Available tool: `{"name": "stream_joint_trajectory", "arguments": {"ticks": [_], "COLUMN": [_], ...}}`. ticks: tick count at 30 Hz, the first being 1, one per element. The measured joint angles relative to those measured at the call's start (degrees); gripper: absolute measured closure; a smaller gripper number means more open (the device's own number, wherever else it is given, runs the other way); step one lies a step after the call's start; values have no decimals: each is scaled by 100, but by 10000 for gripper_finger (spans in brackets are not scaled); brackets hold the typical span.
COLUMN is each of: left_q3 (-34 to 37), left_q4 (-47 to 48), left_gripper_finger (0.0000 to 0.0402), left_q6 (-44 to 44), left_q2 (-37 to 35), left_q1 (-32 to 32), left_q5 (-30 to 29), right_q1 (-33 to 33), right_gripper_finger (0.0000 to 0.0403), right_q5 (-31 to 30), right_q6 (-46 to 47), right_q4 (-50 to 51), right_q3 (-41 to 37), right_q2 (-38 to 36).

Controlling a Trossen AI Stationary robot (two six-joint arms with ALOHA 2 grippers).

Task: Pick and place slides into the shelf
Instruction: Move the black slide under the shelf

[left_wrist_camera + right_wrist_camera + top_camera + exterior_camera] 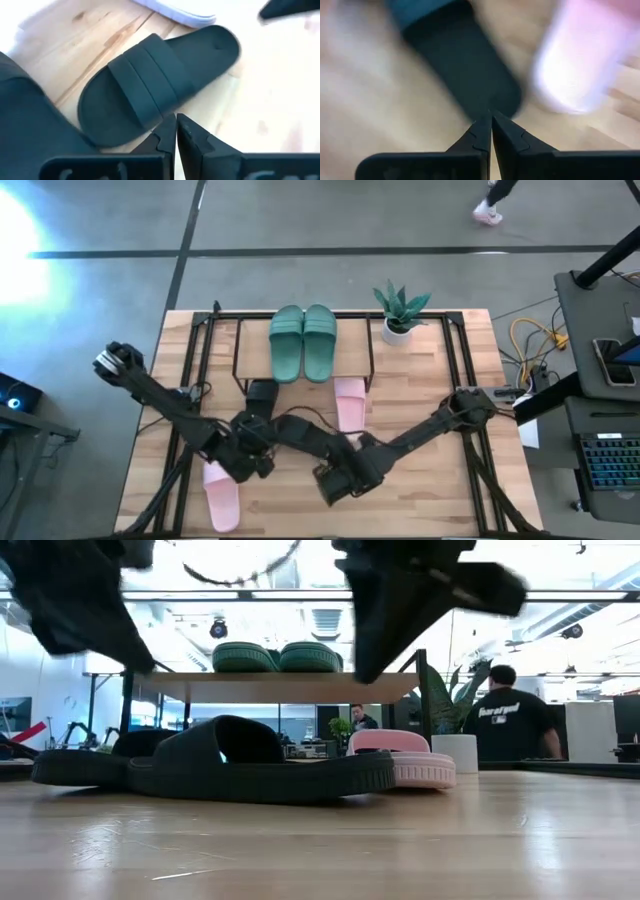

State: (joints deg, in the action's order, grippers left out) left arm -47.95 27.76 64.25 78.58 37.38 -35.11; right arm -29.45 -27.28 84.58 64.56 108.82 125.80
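The table (430, 500) carries everything, and both arms reach in over its middle. Beyond both claws stands the shelf (225, 330), its wood top already holding the green pair (303, 340) side by side, heels toward the arms, so that part of the job looks done. A potted plant (398, 310) sits just beside the shelf, past the right claw.

The left claw (176, 131) hangs above a black slide (155, 90), fingers clenched together and grasping nothing; the slide lies flat on the wood just ahead of the fingertips, strap up. In the low view a second black slide (90, 762) lies just behind the nearer one (260, 765), in front of the shelf. The right claw (491, 127) is likewise clenched and empty, hovering over the end of a black slide (465, 65), with a pink slide (580, 60) close beside it. Another pink slide (222, 498) lies on the near side of the left claw, toward the table edge.

With both claws pinched shut above the black slides, I judge they are lining up for a pick and would need to spread before taking a strap.
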Motion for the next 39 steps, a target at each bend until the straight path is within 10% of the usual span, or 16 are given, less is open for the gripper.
{"name": "stream_joint_trajectory", "arguments": {"ticks": [4,14,20,39], "left_q3": [-172,-183,-179,-163], "left_q4": [488,444,-238,-323], "left_gripper_finger": [401,401,401,401], "left_q6": [259,1075,724,548], "left_q2": [-674,-2421,-3087,-3097], "left_q1": [244,735,783,783], "left_q5": [-23,-650,-1166,-1225], "right_q1": [-122,-270,-66,682], "right_gripper_finger": [394,394,394,394], "right_q5": [547,907,-127,409], "right_q6": [-587,1448,3172,1869], "right_q4": [-1181,-1906,-1815,-2186], "right_q3": [-377,-1588,-2100,-2488], "right_q2": [0,-87,-497,-740]}}
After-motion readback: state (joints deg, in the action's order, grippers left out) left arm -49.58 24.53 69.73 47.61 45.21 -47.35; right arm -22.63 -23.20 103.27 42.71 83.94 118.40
